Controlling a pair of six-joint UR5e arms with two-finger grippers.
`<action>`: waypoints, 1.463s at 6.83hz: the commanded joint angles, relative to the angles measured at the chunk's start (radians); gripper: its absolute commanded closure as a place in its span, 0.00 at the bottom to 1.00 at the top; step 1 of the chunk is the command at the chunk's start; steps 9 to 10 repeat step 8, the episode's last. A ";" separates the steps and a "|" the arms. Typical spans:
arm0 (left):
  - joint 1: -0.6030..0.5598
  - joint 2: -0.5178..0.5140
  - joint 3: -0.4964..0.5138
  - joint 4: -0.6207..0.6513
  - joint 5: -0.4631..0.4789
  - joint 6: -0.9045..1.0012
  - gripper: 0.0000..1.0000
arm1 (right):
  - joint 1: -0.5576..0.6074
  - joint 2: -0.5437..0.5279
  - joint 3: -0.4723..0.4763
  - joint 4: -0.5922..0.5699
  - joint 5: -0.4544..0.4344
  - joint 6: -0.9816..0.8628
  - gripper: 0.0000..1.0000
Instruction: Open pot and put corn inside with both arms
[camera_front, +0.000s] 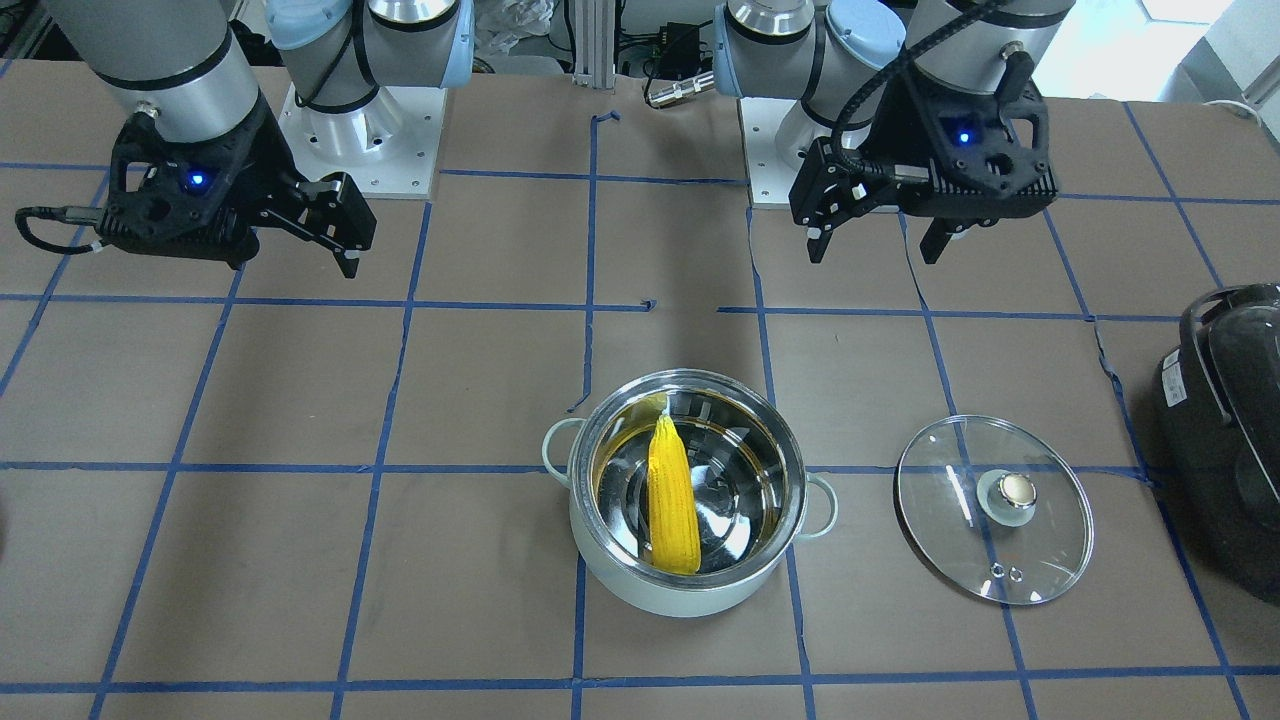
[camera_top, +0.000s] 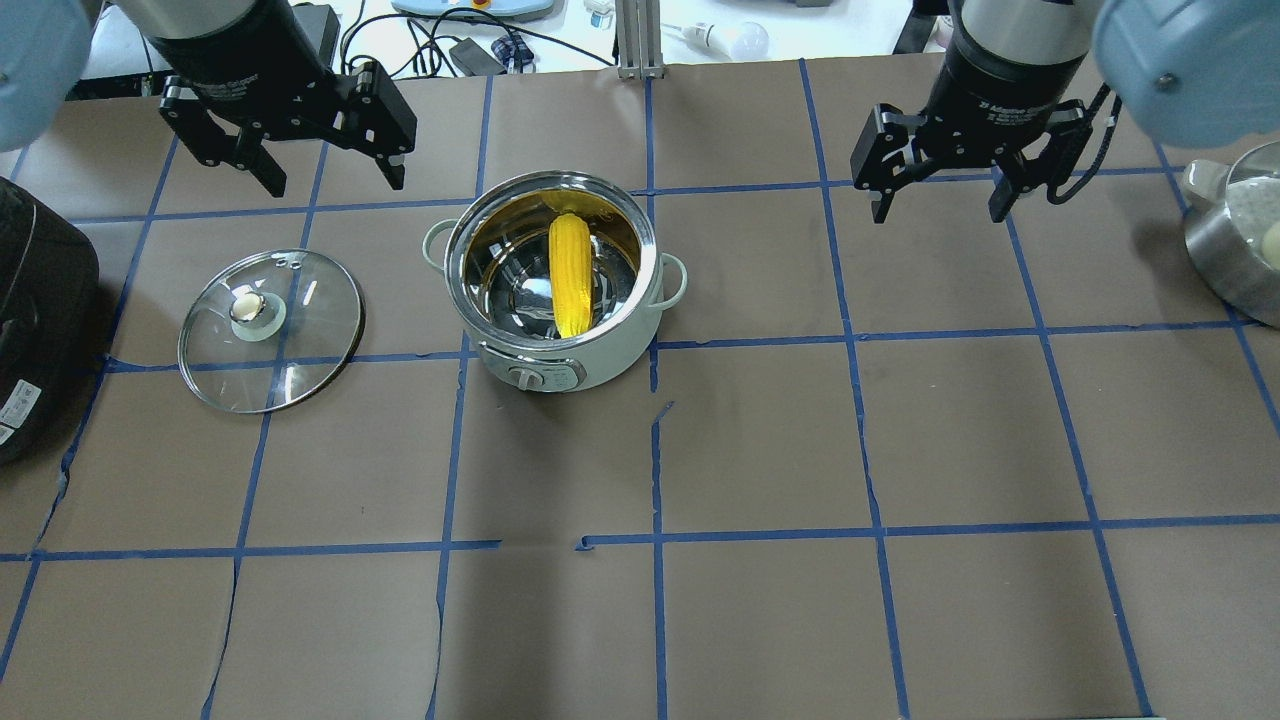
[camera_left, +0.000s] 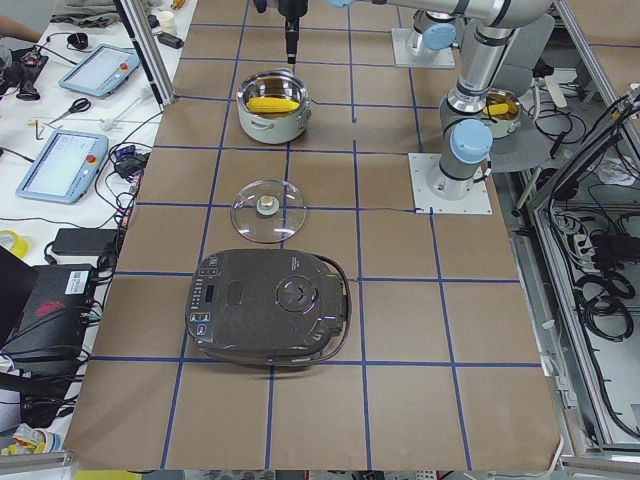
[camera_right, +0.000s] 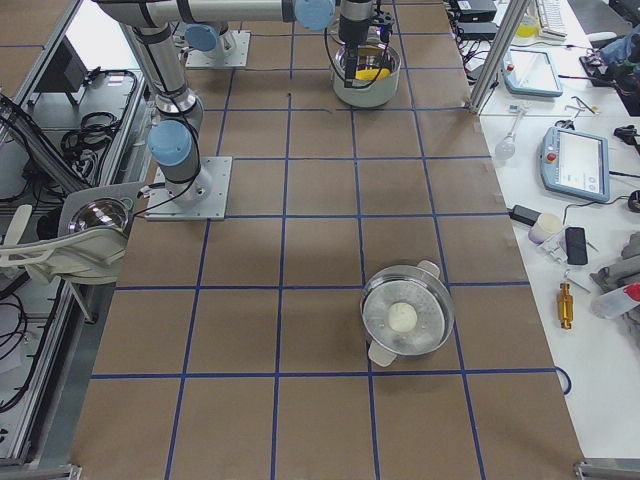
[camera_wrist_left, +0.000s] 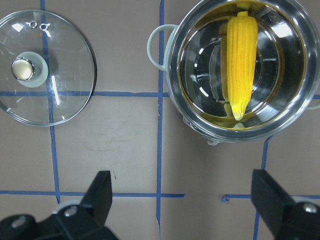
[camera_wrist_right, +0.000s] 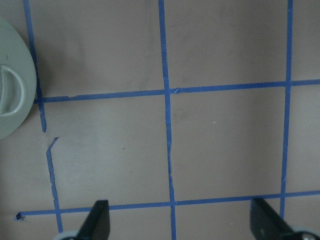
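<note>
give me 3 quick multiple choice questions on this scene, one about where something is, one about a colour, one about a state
1. Where is the corn?
A) on the table beside the pot
B) inside the pot
C) on the black appliance

2. What colour is the pot's outer wall?
A) pale mint green
B) red
C) black

3. What state is the left gripper in?
A) shut on a pot handle
B) shut on the corn
C) open, holding nothing

Answers:
1 B, the cob lies on the pot's steel bottom.
2 A, the overhead view shows its pale green side.
3 C, its fingers stand wide apart with nothing between them, and the glass lid lies beside the pot.
</note>
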 joint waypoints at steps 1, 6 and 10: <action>0.032 0.033 -0.024 0.008 -0.005 0.049 0.00 | -0.005 -0.039 0.011 0.037 -0.005 -0.054 0.00; 0.032 0.039 -0.054 0.069 -0.003 0.051 0.00 | -0.005 -0.041 0.020 0.042 0.000 -0.046 0.00; 0.032 0.039 -0.049 0.072 -0.003 0.104 0.00 | -0.005 -0.041 0.021 0.036 0.000 -0.046 0.00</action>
